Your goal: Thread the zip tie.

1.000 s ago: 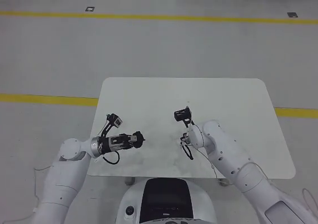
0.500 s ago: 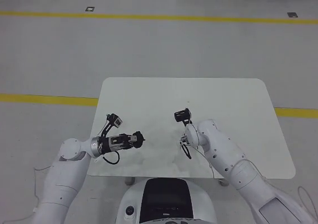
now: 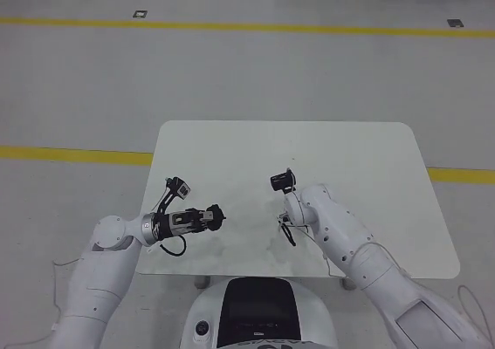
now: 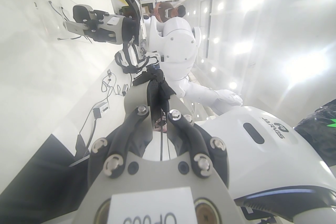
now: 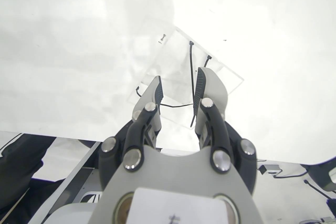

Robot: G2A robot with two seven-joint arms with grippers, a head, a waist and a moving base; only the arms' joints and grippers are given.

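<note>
1. Left gripper (image 4: 158, 88): the fingers are pressed together at the tips. They pinch the held zip tie (image 4: 160, 138), a thin black strand running back from the tips through the gap toward the palm. The hand lies level and points across toward the other hand.
2. Between the two hands is a stretch of white table (image 3: 360, 157). The hands are well apart.
3. Right gripper (image 5: 178, 88): the fingers are partly open with nothing in their grasp. It points down at a clear sheet (image 5: 231, 79) lying flat on the table just below the fingertips.
4. The long zip tie (image 5: 191, 62) lies on the sheet, lengthwise in the gap between the right fingers. It runs close along one finger's ribbed inner pad, with its head out past the tips. I cannot tell whether it touches the pad.
5. The crosswise zip tie (image 5: 173, 105) also lies on the sheet, nearer the palm. It spans the gap from one finger to the other.
6. The third zip tie (image 5: 208, 58) shows its head just beyond the tip of the finger beside the long one. The rest is hidden behind that finger.
</note>
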